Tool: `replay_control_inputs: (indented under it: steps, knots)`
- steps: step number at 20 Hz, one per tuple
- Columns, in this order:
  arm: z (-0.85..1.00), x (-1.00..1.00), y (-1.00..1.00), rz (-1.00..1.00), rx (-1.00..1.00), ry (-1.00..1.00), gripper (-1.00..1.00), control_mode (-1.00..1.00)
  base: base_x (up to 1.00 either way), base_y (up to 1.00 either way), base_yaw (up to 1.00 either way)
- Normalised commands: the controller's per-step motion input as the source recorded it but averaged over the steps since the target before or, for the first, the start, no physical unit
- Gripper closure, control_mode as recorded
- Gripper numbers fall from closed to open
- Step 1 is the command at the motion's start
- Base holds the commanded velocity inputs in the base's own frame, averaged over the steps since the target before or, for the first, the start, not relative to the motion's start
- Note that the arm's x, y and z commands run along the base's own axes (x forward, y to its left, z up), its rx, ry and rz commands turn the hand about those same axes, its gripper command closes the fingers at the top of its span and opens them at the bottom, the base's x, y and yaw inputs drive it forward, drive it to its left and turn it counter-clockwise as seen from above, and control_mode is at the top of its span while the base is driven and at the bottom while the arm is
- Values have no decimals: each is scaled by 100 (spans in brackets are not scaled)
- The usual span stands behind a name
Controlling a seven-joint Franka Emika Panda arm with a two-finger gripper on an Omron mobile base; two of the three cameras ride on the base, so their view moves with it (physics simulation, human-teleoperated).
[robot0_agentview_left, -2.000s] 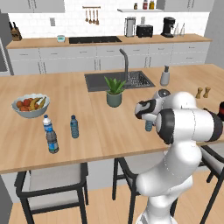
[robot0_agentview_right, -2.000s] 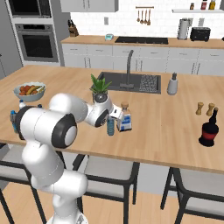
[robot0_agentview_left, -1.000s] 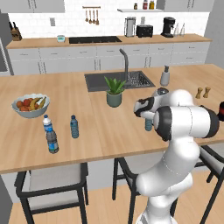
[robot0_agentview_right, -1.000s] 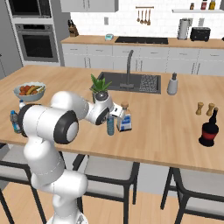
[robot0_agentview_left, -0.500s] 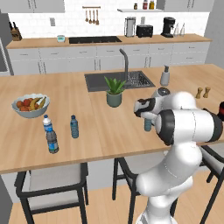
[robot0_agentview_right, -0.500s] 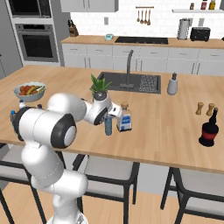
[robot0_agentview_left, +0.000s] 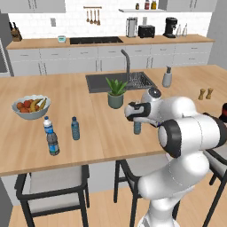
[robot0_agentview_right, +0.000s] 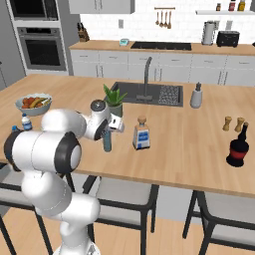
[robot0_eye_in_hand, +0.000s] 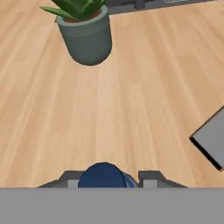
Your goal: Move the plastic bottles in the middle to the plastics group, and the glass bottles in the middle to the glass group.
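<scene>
My gripper (robot0_agentview_left: 135,113) (robot0_agentview_right: 110,127) is shut on a small blue-capped plastic bottle (robot0_agentview_left: 137,127) (robot0_agentview_right: 107,143), which hangs upright just in front of the potted plant. In the hand view its blue cap (robot0_eye_in_hand: 103,175) sits between my two fingertips (robot0_eye_in_hand: 72,179). I cannot tell whether its base touches the counter. The plastics group (robot0_agentview_left: 53,142) stands at the left near the fruit bowl, a blue-tinted bottle (robot0_agentview_left: 75,128) among them. A square glass bottle (robot0_agentview_right: 142,133) with a pale label stands right of my hand. A dark glass bottle (robot0_agentview_right: 237,147) stands far right.
A potted plant (robot0_agentview_left: 115,94) (robot0_eye_in_hand: 85,33) stands close behind the gripper, with the sink (robot0_agentview_left: 119,82) beyond it. A fruit bowl (robot0_agentview_left: 31,106) is at the left. Wooden shakers (robot0_agentview_right: 233,123) and a grey dispenser (robot0_agentview_right: 196,95) stand to the right. Stools sit under the counter's front edge.
My gripper has carried the blue-capped bottle a short way to the left along the counter. The other bottles have not moved.
</scene>
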Motion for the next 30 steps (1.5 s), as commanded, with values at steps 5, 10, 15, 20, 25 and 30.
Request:
replay_control_inputs:
  steps: [5, 10, 15, 20, 25, 30]
  knots:
    - [11, -3, 81, 13, 3, 9, 100, -100, 0, 0, 0]
    - [0, -10, 92, 14, 0, 6, 100, -100, 0, 0, 0]
    - [0, -7, 90, 15, 0, 1, 100, -100, 0, 0, 0]
    - [0, -2, 97, 16, 0, 2, 100, -100, 0, 0, 0]
    - [0, 0, 96, 17, 0, 4, 100, -100, 0, 0, 0]
    - [0, -5, 89, 16, 0, 3, 100, -100, 0, 0, 0]
